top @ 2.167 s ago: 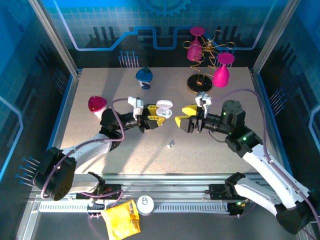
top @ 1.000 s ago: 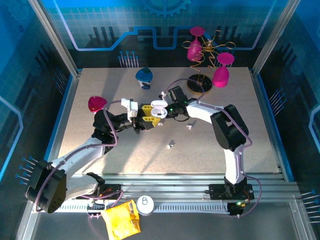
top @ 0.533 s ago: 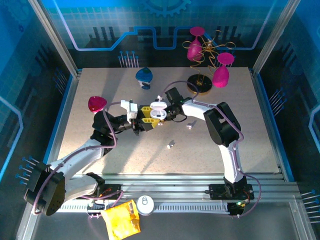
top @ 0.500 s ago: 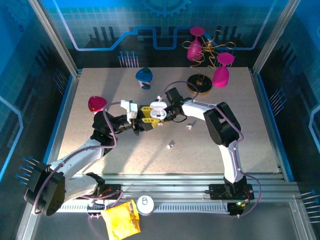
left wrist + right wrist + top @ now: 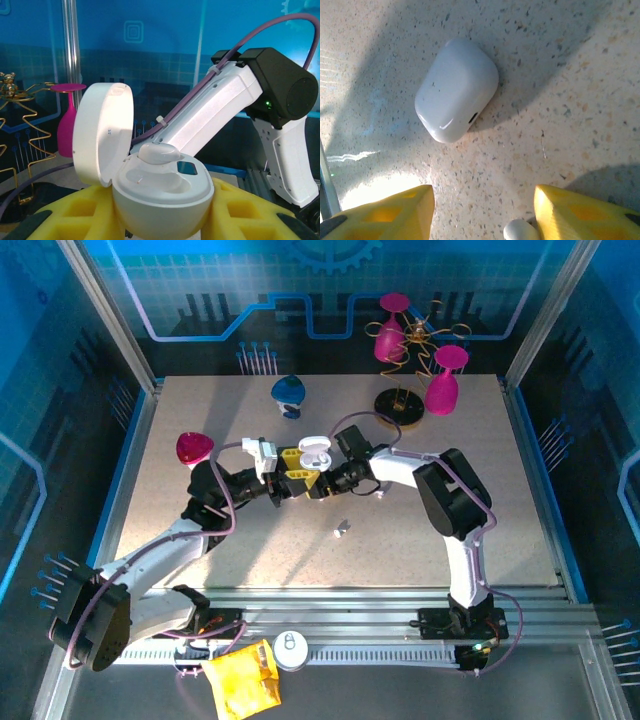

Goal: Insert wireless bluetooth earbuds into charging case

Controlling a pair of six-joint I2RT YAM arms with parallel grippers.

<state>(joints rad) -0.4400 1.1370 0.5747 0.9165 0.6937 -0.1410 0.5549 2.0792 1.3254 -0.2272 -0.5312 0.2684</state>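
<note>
The speckled table (image 5: pixel 250 570) carries the work at its middle, where the left arm (image 5: pixel 170 540) and the right arm (image 5: pixel 455 490) meet nose to nose. The left claw (image 5: pixel 300 470) is clamped on the charging case (image 5: pixel 160 200), its yellow fingers (image 5: pixel 240 210) pressing both flanks so the case sits upright with its sockets facing up. I judge this a holding job, offering the other arm a steady, open target. The lid (image 5: pixel 102 132) stands swung back on its hinge, clear of anything coming down from above. The right claw (image 5: pixel 483 195) hangs spread wide with nothing between its fingers, pointing down at the table, which reads as lining up on the next piece to pick. One earbud (image 5: pixel 159 152) already rests in a socket of the case, and the hollow beside it looks free. Below the right claw a small white rounded piece (image 5: pixel 456 97) with a dark slot lies loose on the table, probably the one to fetch. A tinier white nub (image 5: pixel 519 231) sits just beside one finger, too cropped to name.
</note>
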